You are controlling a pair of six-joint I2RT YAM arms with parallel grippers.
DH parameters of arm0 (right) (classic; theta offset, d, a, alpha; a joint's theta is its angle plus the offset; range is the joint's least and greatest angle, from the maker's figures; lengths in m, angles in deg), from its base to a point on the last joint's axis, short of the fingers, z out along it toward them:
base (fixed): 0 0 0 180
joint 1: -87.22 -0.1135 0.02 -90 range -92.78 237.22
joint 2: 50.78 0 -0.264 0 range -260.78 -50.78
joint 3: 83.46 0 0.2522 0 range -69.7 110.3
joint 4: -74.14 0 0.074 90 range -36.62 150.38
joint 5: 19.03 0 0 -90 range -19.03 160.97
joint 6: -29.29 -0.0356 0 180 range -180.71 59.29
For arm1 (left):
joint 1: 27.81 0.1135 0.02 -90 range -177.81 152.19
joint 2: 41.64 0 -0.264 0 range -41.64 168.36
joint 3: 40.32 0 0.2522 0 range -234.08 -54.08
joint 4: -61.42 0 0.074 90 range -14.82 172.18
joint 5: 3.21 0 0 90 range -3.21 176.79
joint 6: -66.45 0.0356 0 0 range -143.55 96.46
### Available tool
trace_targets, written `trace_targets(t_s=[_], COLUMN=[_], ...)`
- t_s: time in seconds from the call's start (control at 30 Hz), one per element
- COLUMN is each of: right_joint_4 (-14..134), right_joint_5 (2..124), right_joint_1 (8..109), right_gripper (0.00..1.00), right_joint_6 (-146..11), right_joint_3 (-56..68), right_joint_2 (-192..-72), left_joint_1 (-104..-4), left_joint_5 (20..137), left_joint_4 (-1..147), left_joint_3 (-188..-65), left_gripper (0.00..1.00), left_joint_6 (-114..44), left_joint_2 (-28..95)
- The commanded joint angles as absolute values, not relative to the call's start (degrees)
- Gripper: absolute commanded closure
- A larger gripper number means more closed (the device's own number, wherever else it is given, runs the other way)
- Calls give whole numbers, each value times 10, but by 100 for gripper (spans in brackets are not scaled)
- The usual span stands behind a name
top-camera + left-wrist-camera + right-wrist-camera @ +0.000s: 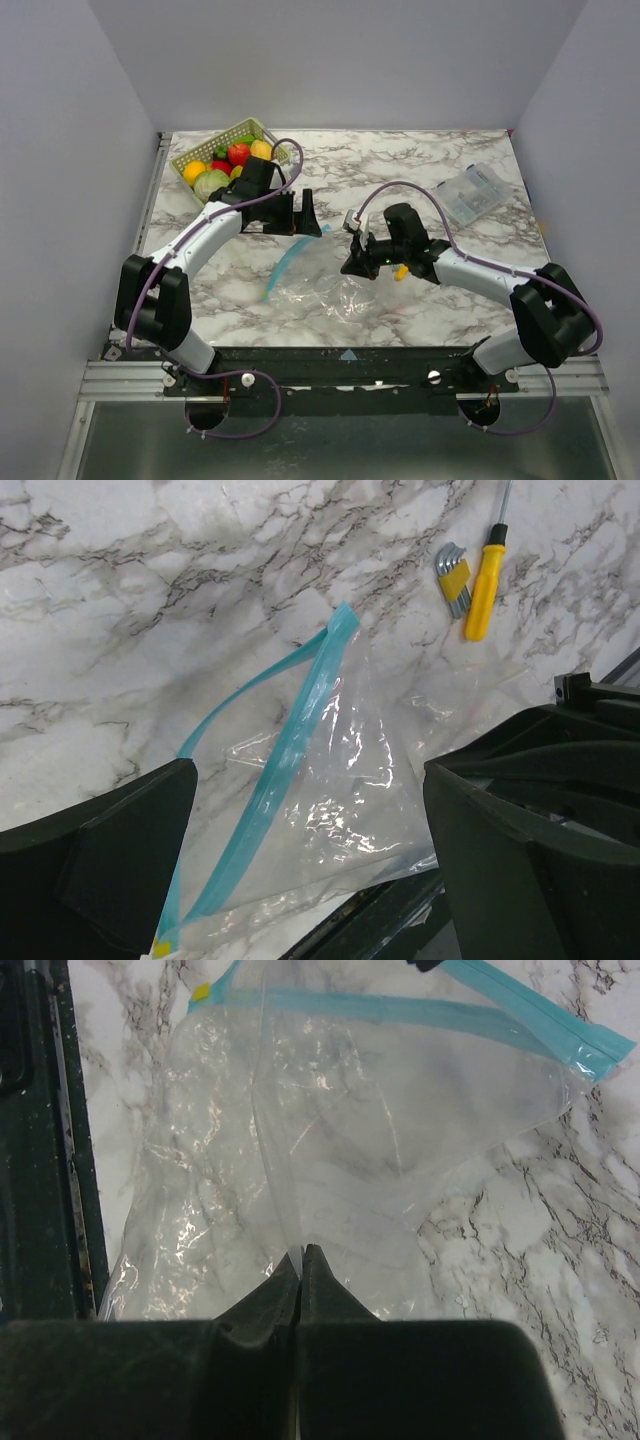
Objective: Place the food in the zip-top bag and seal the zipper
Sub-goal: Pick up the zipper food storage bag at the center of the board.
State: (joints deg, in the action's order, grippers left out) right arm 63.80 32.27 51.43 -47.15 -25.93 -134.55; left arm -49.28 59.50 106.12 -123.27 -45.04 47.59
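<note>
The food (225, 165), several glossy toy fruits and vegetables, lies in the green basket (262, 131) at the far left. The clear zip-top bag (325, 290) lies partly lifted at the table's middle, and its light-blue zipper (282, 263) stands open on the left side. My left gripper (300, 212) is open and empty, hovering just above the bag's mouth (300, 720); the bag shows between its fingers (120, 850). My right gripper (352, 262) is shut on a fold of the bag (340, 1120) at its fingertips (318, 1270), on the side far from the zipper (400, 1015).
A yellow screwdriver (485, 575) and a set of hex keys (455, 575) lie right of the bag, by my right gripper. A clear plastic box (473, 193) sits at the far right. The table's black front rail (50, 1160) runs close beside the bag.
</note>
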Motion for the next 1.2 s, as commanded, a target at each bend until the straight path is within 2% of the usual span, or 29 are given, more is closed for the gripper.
trace_targets(t_s=[0.0, 0.1, 0.17, 0.23, 0.37, 0.47, 0.57, 0.63, 0.67, 0.9, 1.0, 1.17], right_joint_4=[643, 647, 653, 659, 674, 686, 698, 696, 694, 560, 496, 460], right_joint_5=[308, 309, 309, 310, 329, 361, 403, 438, 466, 684, 772, 787], right_joint_1=[516, 516, 516, 517, 516, 517, 516, 516, 517, 509, 504, 480], right_gripper=[100, 99, 99, 99, 99, 92, 81, 66, 63, 43, 36, 35], right_joint_6=[-473, -476, -482, -487, -499, -514, -542, -569, -586, -731, -820, -911], right_joint_3=[-260, -261, -265, -271, -283, -287, -287, -282, -279, -200, -155, -113], right_joint_2=[-1331, -1332, -1332, -1330, -1322, -1316, -1314, -1314, -1313, -1295, -1281, -1265], left_joint_1=[-492, -492, -491, -491, -491, -491, -491, -491, -491, -490, -490, -490], left_joint_5=[527, 498, 479, 470, 464, 459, 454, 457, 460, 509, 600, 756], left_joint_4=[1055, 1033, 1028, 1024, 1017, 1006, 998, 997, 998, 1004, 1015, 1034], left_joint_3=[-1215, -1204, -1205, -1203, -1201, -1195, -1190, -1189, -1189, -1189, -1184, -1161], left_gripper=[4, 6, 11, 19, 43, 63, 84, 97, 100, 100, 100, 100], left_joint_6=[-464, -478, -482, -485, -489, -492, -493, -493, -493, -504, -523, -657], left_joint_2=[501, 505, 510, 510, 502, 486, 469, 457, 452, 382, 332, 274])
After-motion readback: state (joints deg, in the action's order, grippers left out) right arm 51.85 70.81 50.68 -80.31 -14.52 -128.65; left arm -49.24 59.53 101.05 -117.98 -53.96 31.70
